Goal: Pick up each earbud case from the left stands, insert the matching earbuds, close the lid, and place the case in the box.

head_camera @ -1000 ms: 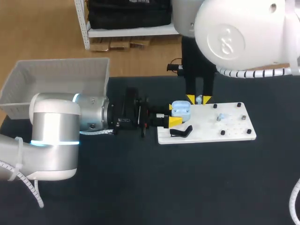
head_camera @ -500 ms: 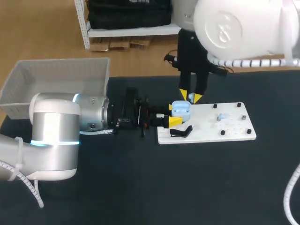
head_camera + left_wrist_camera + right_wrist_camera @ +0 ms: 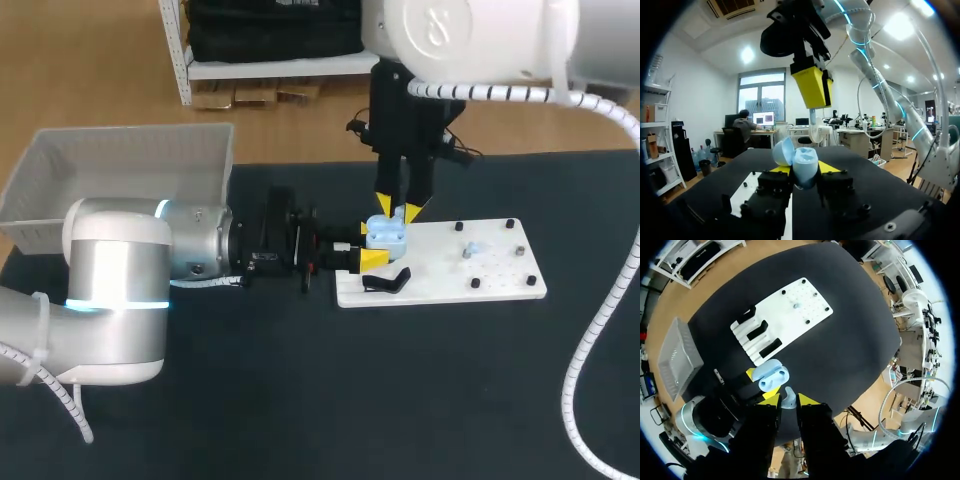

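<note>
While gripped from two sides, case [image 3: 386, 233]: blue, lid open, over board [image 3: 500, 275] near far edge of table [image 3: 450, 380].
Left end effector [image 3: 368, 246]: clamped on case.
Right end effector [image 3: 398, 210]: pinching earbud [image 3: 788, 396], just above case.

The left end effector [image 3: 370, 244] has two stubby black fingers capped with bright yellow wedges. Directly behind it sits a black wrist block [image 3: 275, 243] bristling with small fittings and thin dark wires. Behind that is the left arm [image 3: 195, 243], a brushed silver cylinder with a white shell and thin glowing cyan rings [image 3: 110, 303]. A white spiral-wrapped cable [image 3: 50, 375] trails farthest from it. Above it, the right end effector [image 3: 398, 210] has long black fingers with yellow tips. The right arm [image 3: 470, 35] is glossy white and rounded, with an embossed round mark and a ribbed white cable [image 3: 600, 310].
</note>
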Motion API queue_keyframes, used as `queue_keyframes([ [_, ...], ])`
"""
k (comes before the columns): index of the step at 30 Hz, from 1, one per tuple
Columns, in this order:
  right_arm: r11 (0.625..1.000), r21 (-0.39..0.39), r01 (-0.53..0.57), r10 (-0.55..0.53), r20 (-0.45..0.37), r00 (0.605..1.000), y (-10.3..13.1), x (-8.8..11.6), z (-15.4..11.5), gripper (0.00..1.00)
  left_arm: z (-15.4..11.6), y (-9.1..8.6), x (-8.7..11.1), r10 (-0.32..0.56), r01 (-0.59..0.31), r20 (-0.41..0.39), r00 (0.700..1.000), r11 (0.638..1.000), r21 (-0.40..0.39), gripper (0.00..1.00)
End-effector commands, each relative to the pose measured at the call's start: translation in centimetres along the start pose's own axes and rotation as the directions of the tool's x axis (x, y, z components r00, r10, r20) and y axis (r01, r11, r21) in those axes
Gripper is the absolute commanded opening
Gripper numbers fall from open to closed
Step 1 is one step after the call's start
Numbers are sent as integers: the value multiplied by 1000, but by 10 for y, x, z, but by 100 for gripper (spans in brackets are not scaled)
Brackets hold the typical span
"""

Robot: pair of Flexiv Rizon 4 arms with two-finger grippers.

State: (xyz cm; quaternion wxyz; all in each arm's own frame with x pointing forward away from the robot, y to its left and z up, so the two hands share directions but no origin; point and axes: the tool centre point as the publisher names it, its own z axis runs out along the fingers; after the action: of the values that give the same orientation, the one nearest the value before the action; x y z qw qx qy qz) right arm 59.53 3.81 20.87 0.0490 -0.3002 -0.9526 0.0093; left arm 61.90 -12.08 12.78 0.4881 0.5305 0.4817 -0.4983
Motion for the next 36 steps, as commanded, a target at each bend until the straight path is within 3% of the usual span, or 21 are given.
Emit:
queue_keyframes([
  [1, 1000, 1, 1, -1, -1, 1000, 0, 0, 7, 0, 0, -2, 1, 3, -3, 3, 1000, 1000, -6, 0],
  [36, 1000, 12, 5, -4, -30, 1000, 8, -10, 20, 0, 0, -2, 1, 3, -3, 3, 1000, 1000, -6, 0],
])
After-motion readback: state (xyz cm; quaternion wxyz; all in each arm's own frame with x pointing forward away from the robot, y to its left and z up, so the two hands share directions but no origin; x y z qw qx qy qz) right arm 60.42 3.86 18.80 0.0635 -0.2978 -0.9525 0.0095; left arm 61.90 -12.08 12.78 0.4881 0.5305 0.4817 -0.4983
